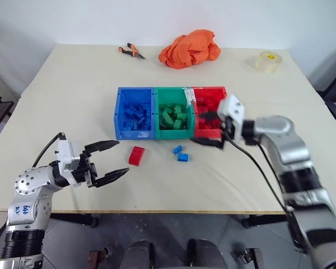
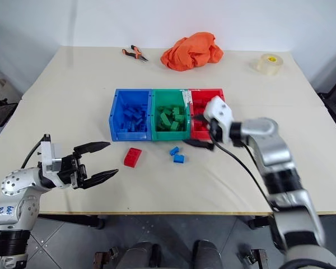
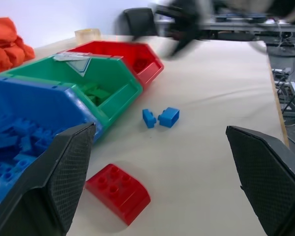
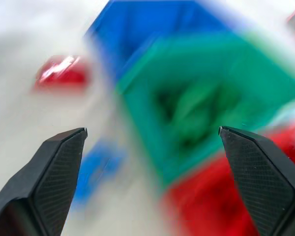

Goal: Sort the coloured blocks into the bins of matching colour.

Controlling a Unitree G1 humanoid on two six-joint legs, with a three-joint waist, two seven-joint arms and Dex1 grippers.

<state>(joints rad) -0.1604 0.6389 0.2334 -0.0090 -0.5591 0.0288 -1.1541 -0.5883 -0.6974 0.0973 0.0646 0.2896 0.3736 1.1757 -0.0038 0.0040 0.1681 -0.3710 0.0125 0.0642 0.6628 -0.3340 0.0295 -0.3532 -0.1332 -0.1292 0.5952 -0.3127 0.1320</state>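
Observation:
Three joined bins stand mid-table: blue (image 1: 135, 134), green (image 1: 175, 134) and red (image 1: 208, 89), each holding several blocks of its own colour. On the table in front of them lie a red block (image 1: 136, 155) and two small blue blocks (image 1: 181, 153). My left gripper (image 1: 109, 159) hangs open and empty, left of the red block (image 3: 118, 192), pointing toward it. At the front of the red bin my right gripper (image 1: 208, 130) is open with nothing between its fingers, one finger over the bin's front rim and the other low in front of it.
An orange cloth (image 1: 189, 48), pliers (image 1: 131, 51) and a clear tape roll (image 1: 267, 61) lie along the table's far side. Both arms reach in across the table's front edge (image 1: 173, 211).

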